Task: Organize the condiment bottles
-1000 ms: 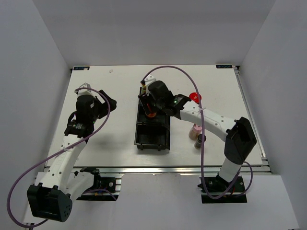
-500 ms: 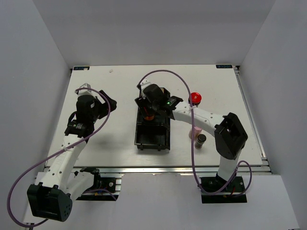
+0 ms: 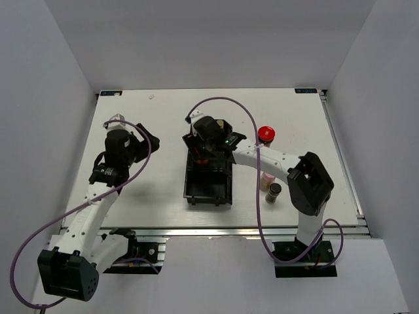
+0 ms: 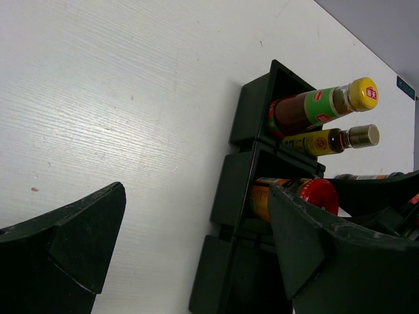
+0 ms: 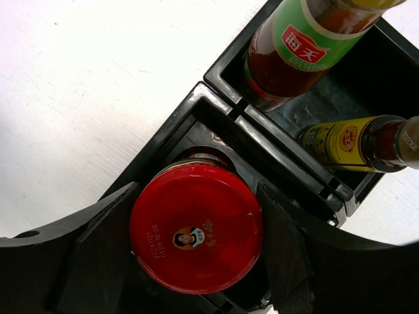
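Note:
The black bin point(image 3: 209, 188) lies mid-table. Its far compartment holds two slim brown condiment bottles: a green-labelled, yellow-capped one point(image 5: 302, 38) point(image 4: 317, 104) and a yellow-labelled one point(image 5: 353, 142) point(image 4: 327, 140). My right gripper point(image 5: 196, 243) point(image 3: 204, 152) is shut on a red-lidded jar point(image 5: 196, 234) point(image 4: 317, 195) standing in the middle compartment, with a finger against each side of the lid. The left gripper point(image 4: 196, 242) point(image 3: 148, 140) hangs open over bare table left of the bin, holding nothing. To the right of the bin stand another red-lidded jar point(image 3: 266, 135), a pink-capped bottle point(image 3: 267, 178) and a black-capped bottle point(image 3: 273, 192).
The bin's near compartment point(image 4: 229, 281) shows nothing inside. My right forearm point(image 3: 262, 157) stretches from the bin across the bottles on the right. White walls close in the table on the left, right and back.
The right arm's elbow has swung left and nearer the bin, with the gripper staying over the bin on the red-lidded jar. The left arm has not moved.

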Controlling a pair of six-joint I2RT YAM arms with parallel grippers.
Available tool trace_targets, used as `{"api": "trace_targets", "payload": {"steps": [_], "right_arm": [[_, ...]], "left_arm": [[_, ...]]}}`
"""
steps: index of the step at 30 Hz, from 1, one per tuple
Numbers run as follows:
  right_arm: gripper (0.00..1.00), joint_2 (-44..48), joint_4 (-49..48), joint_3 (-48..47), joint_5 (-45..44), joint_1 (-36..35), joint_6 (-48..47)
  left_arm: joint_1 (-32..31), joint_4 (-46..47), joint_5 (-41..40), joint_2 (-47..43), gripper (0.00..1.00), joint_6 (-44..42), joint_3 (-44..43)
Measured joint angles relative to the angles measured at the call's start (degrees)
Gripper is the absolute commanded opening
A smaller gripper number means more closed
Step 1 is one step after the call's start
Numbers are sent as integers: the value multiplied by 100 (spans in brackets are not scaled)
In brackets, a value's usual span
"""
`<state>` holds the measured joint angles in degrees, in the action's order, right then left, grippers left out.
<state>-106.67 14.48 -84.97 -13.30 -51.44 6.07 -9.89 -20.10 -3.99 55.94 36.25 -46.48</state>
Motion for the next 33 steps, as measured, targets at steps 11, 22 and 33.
{"api": "trace_targets", "payload": {"steps": [11,22,33], "right_arm": [[89,11,-315,-2,103,-2,87],[89,1287,-264,339,-216,236,138],[89,2699,-11,1513,-310,2715,542]], "left_arm": [[0,0,2,7,98,0,0],[0,9,39,9,98,-46,-2],[-57,385,424,354,98,-138,-11]]}}
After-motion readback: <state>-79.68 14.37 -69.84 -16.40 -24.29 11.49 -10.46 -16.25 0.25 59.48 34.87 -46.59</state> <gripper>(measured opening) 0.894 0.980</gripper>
